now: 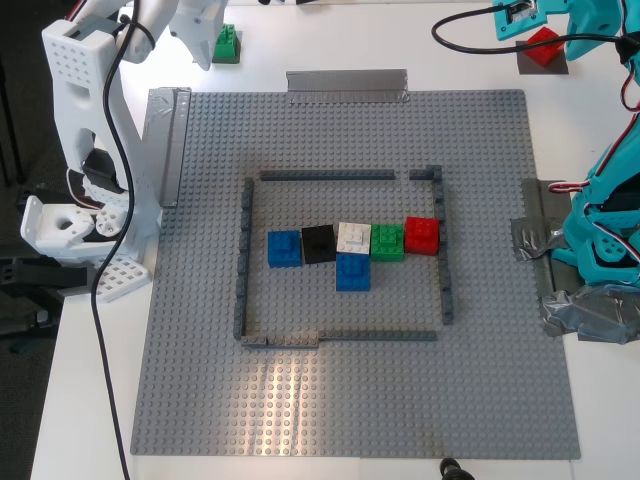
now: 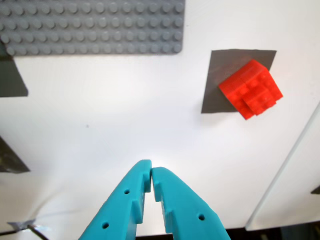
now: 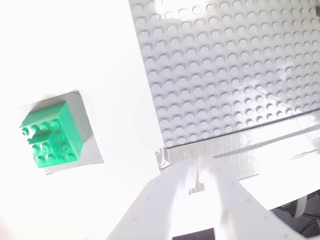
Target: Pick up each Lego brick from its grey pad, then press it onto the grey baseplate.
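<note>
My first gripper (image 2: 151, 172): teal jaws closed, tips touching, empty, hovering above white table (image 2: 125, 115). Beyond it, red brick (image 2: 251, 89) sits on grey pad (image 2: 220, 75).

My second gripper (image 3: 197, 172): white, overexposed, seemingly closed, over tape strip (image 3: 250, 145) at baseplate (image 3: 225, 65) edge; green brick (image 3: 49, 140) on pad nearby.

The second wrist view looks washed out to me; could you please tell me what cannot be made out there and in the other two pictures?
- Second wrist view: glare and blur wash out my second hand; whether it is open cannot be told.
- Exterior view: the white arm covers part of the green brick and its grey pad.
- Exterior view: the teal arm overlaps the red brick.
- First wrist view: the red brick hides part of its pad.
</note>
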Robot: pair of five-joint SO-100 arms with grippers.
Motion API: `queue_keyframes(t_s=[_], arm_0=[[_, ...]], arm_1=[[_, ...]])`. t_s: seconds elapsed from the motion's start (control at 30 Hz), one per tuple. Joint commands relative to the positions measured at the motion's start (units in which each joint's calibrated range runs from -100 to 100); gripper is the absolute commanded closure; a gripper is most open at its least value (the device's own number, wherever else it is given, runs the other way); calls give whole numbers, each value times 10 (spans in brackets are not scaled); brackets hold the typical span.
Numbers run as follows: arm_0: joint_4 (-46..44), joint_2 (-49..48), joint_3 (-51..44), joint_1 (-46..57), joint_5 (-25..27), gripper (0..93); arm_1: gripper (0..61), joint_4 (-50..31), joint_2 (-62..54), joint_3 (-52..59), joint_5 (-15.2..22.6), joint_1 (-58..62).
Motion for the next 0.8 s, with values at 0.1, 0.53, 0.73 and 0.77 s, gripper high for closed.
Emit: queue_keyframes(t_s=[0.1,0.53,0.73,0.77], arm_0=[[-3,-1,0,-13,0,927],[-2,-7,-8,-14,1,927],[9,-13,-31,-7,4,927],[20,-17,-44,-7,5,927]], arm_1=[[612,-152,-144,213,-5,-29],[612,-152,-146,207,-6,-23],[612,-132,-131,144,-5,-15],[612,-121,-120,116,-4,-13]])
